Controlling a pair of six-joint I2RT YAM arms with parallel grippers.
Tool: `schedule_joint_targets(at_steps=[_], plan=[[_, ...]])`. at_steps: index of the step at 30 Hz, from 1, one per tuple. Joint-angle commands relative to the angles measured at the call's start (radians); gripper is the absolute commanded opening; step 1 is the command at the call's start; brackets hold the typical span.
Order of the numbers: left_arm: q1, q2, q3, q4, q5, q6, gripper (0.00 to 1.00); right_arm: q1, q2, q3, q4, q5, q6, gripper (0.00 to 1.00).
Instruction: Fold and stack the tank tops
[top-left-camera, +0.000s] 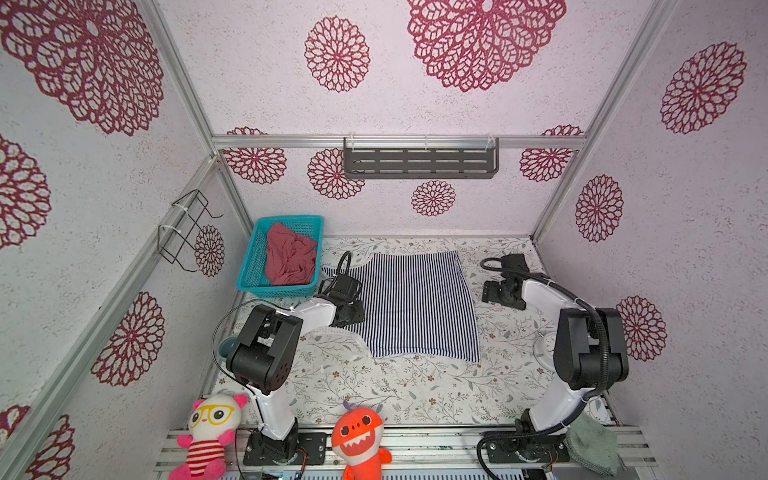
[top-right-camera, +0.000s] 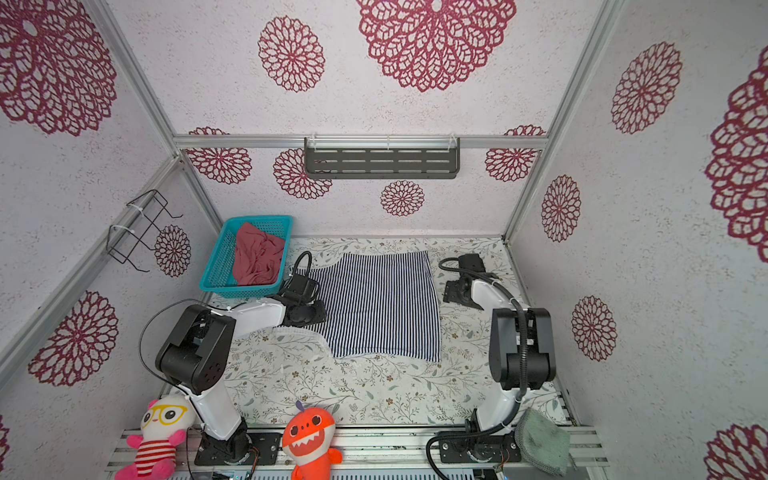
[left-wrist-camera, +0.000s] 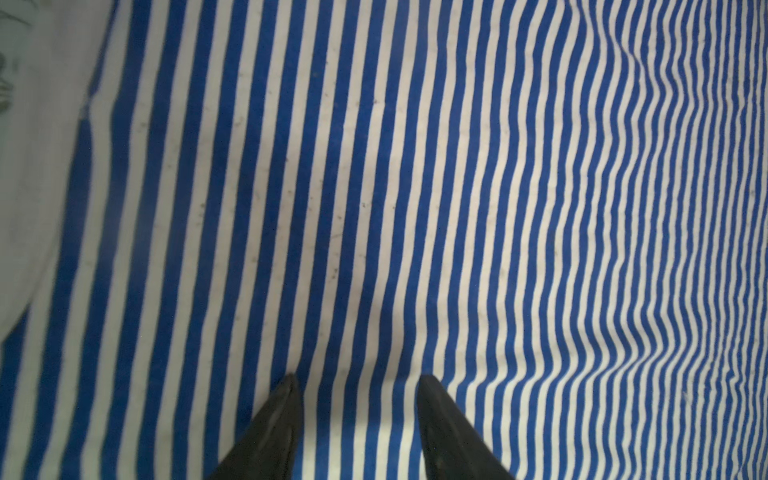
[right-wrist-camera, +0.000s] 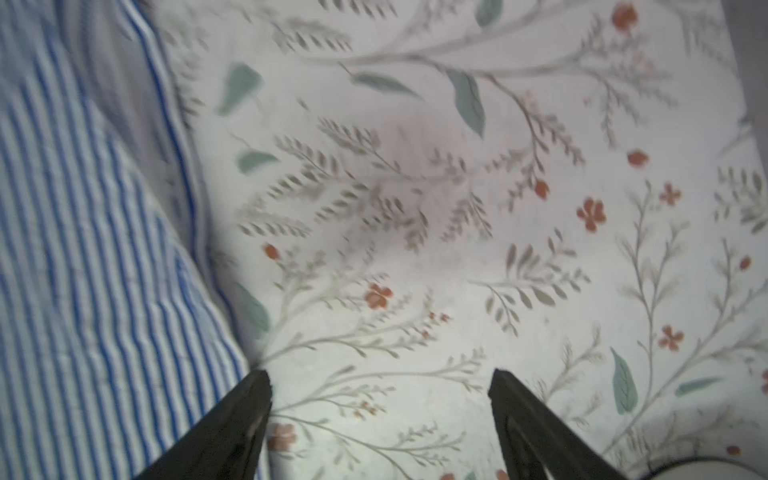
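Left wrist view shows left gripper (left-wrist-camera: 357, 378) part-spread, empty, above the flat navy-and-white striped soft tank top (left-wrist-camera: 415, 187) at its 9 o'clock edge, right gripper (right-wrist-camera: 379, 372) spread wide beside 3 o'clock: pinch both edges squarely, lift evenly.

Even, soft lighting with faint shadows; top views sharp, both wrist views blurred near their edges.

Navy-striped tank top (top-left-camera: 415, 307); rose tank top (top-left-camera: 291, 257)

Whole view: striped tank top (left-wrist-camera: 457, 187), rippled; left pincer (left-wrist-camera: 358, 378) tips parted over it, gripping nothing.
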Motion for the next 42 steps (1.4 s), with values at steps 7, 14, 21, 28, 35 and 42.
schedule_joint_targets(at_steps=[7,14,21,28,35,42], plan=[[0.015,0.029,-0.047,-0.155,-0.031,-0.013,0.50,0.094,0.368,0.434,0.046,-0.007,-0.033,0.88],[0.024,0.011,-0.051,-0.176,-0.044,0.000,0.50,0.078,0.594,0.703,-0.063,0.028,-0.020,0.88],[0.039,0.019,-0.053,-0.173,-0.041,0.004,0.49,-0.008,0.616,0.731,-0.065,0.005,-0.004,0.87],[0.035,-0.038,-0.013,-0.217,-0.055,0.009,0.52,-0.027,0.511,0.692,-0.108,0.001,-0.061,0.88],[-0.018,-0.308,-0.009,-0.407,-0.125,-0.055,0.74,0.010,0.018,0.230,-0.159,0.015,-0.033,0.89],[-0.146,-0.655,-0.233,-0.424,0.018,-0.387,0.74,0.169,-0.407,-0.153,-0.400,0.074,0.077,0.75]])
